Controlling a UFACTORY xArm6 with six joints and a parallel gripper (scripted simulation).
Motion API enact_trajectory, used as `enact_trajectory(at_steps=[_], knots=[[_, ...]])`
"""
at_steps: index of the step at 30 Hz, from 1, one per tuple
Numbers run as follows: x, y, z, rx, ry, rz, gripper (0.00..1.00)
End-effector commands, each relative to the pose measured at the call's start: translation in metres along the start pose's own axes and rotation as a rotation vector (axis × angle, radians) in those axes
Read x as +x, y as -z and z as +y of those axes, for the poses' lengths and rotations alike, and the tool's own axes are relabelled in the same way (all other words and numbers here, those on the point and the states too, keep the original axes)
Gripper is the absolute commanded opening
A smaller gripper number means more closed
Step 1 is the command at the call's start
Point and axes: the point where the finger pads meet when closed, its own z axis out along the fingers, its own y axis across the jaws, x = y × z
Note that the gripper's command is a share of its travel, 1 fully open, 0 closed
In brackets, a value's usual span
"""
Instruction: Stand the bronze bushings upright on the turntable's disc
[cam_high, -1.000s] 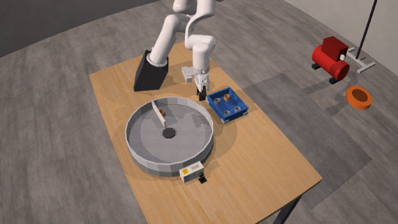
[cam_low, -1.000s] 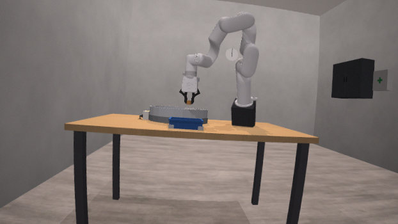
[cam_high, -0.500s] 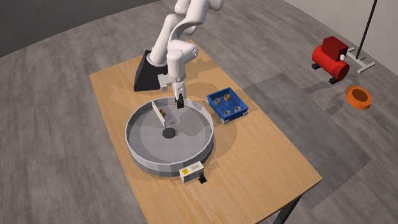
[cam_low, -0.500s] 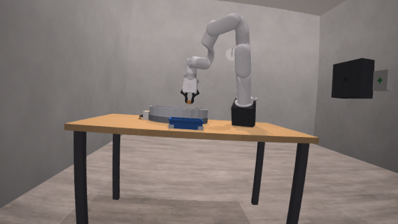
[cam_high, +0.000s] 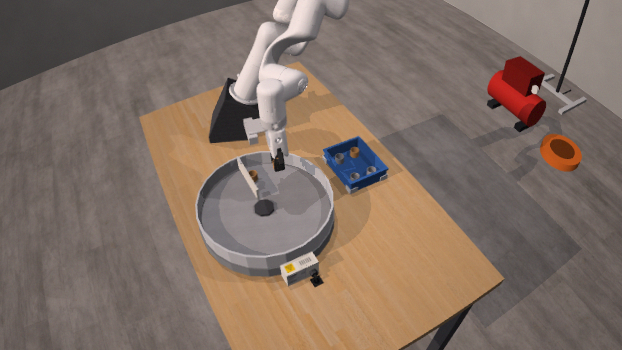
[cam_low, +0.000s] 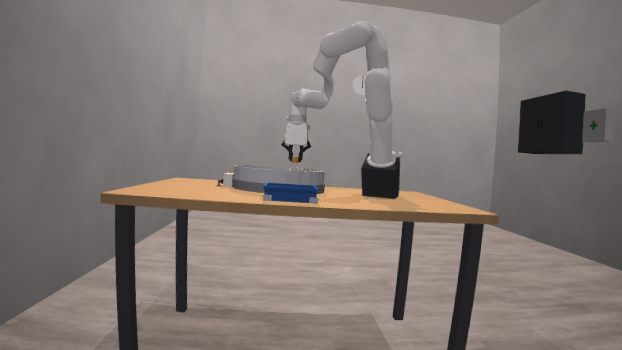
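Observation:
My gripper (cam_high: 279,164) is shut on a bronze bushing (cam_low: 295,159) and holds it above the far rim of the grey turntable (cam_high: 265,212). In the side view the bushing hangs a little above the turntable wall (cam_low: 279,176). One bronze bushing (cam_high: 253,175) stands on the disc beside a white divider wall (cam_high: 248,178). The black hub (cam_high: 263,208) sits at the disc's middle. The blue crate (cam_high: 355,162) right of the turntable holds one bronze bushing (cam_high: 354,150) and three steel bushings (cam_high: 339,158).
The arm's black base (cam_high: 230,112) stands at the table's far side. A small white control box (cam_high: 299,267) sits at the turntable's near edge. A red machine (cam_high: 517,92) and an orange ring (cam_high: 561,152) lie on the floor at the right.

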Motion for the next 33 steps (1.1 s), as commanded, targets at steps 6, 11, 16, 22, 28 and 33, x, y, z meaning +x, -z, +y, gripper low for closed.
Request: enact_trajectory(at_steps=[6, 11, 16, 22, 28, 33], knots=[[0.001, -0.02, -0.001, 0.003, 0.0, 0.001, 0.0], [0.001, -0.025, -0.001, 0.003, 0.0, 0.001, 0.0], [0.001, -0.025, -0.001, 0.003, 0.0, 0.001, 0.0], [0.001, -0.025, -0.001, 0.003, 0.0, 0.001, 0.0], [0.001, -0.027, -0.001, 0.003, 0.0, 0.001, 0.0], [0.001, -0.032, -0.001, 0.003, 0.0, 0.001, 0.0]])
